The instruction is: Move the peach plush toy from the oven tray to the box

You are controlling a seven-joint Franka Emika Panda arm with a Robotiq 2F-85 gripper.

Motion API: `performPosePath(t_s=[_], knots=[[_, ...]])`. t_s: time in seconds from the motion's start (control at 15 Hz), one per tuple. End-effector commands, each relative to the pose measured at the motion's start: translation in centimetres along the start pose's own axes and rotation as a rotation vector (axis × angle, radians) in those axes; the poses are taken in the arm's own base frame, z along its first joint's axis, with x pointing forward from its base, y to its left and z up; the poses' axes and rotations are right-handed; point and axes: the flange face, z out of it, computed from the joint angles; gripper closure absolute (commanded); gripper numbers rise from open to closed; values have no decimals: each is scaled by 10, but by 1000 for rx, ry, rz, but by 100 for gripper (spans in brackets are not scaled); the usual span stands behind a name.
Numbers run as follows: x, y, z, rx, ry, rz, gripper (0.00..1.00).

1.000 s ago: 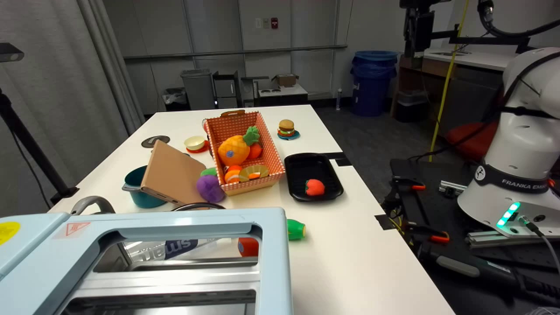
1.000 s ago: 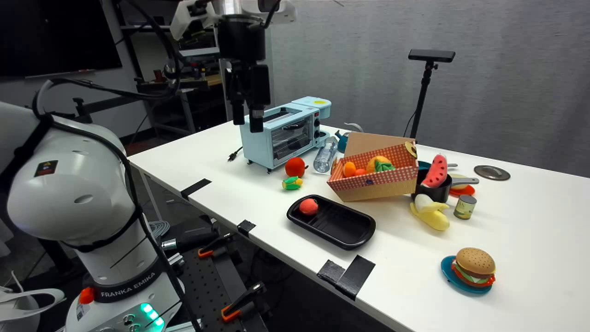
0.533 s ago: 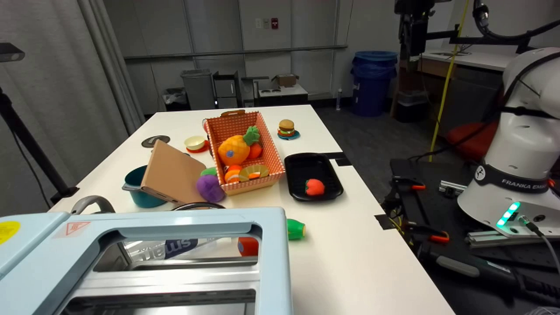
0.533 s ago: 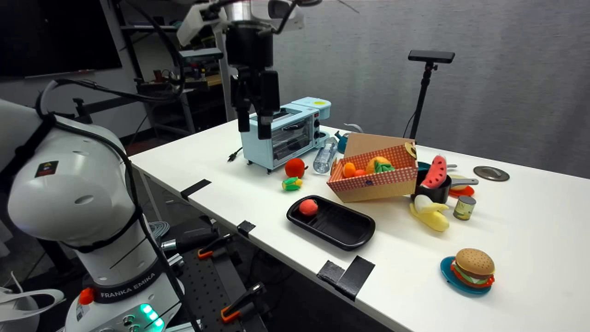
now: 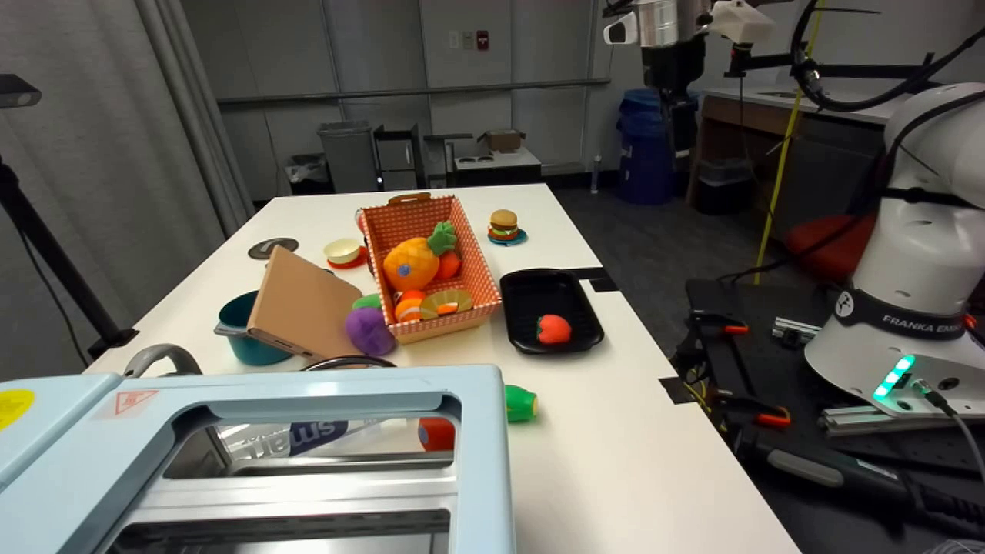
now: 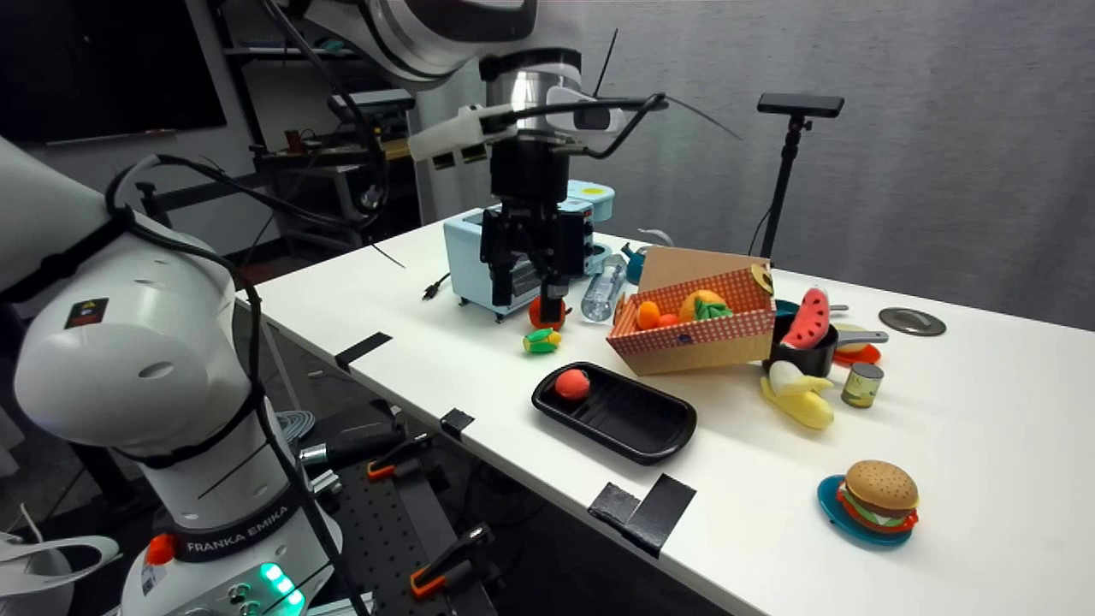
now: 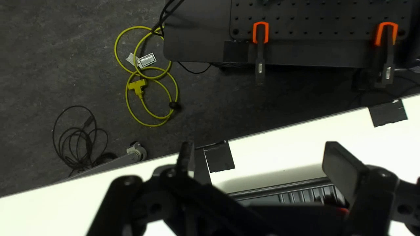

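Empty jaws hung wide apart, presumably to straddle the peach (image 6: 572, 384) in the tray (image 6: 633, 419), near the box (image 6: 706, 351), perhaps for easy transfer.

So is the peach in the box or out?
Out. In both exterior views, the peach sits in the tray, beside the box.

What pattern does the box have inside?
Red-and-white checks line the box; clearest in an exterior view.

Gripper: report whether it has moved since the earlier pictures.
Yes: in both exterior views, the gripper has come down and nearer the unmoved oven tray.
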Motion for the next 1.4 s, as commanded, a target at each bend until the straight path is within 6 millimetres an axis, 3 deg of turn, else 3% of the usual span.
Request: performPosePath(t_s=[0.0, 0.2, 0.53, 0.73, 0.93, 1.33], knots=[[19, -9, 10, -37, -18, -55, 0], [34, -38, 10, -59, -15, -114, 0], [51, -118, 2, -114, 20, -257, 0], [59, -155, 5, -130, 31, -324, 0], [73, -171, 17, -112, 51, -359, 0], [103, -172, 47, -37, 97, -364, 5]])
